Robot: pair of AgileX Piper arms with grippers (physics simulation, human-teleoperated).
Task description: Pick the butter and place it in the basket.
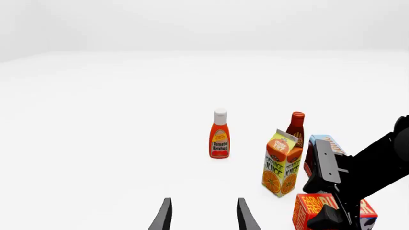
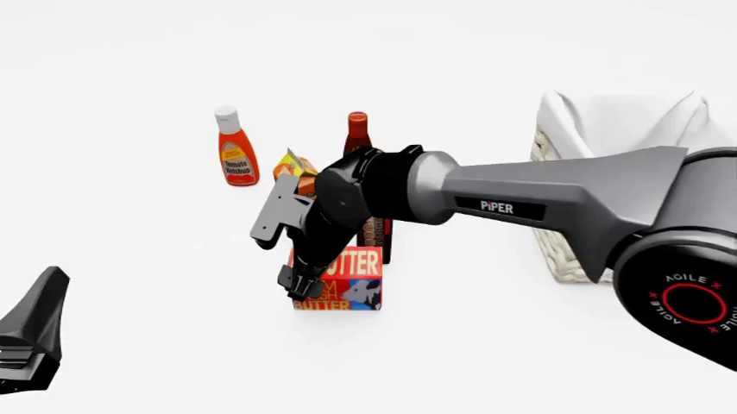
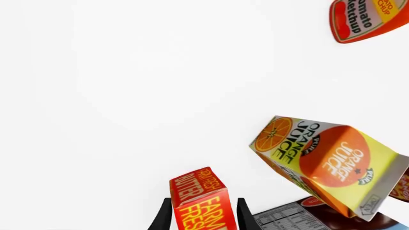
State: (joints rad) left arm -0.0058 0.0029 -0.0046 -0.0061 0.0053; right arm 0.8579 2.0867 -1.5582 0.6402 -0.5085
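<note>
Red-orange butter (image 3: 195, 199) sits between my right gripper's (image 3: 198, 213) open fingers; I should close squarely, clear of the orange juice carton (image 3: 323, 163).

The white counter (image 2: 138, 259) carries a ketchup bottle (image 2: 236, 147) at upper left, an orange juice carton (image 2: 293, 168), a dark red bottle (image 2: 357, 131), the butter (image 2: 351, 280) at centre and the basket (image 2: 564, 250) at right

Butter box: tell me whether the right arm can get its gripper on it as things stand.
Probably yes. In the right wrist view the butter box already sits between the right gripper's open fingers. The orange juice carton stands close beside it but not in the gap.
</note>
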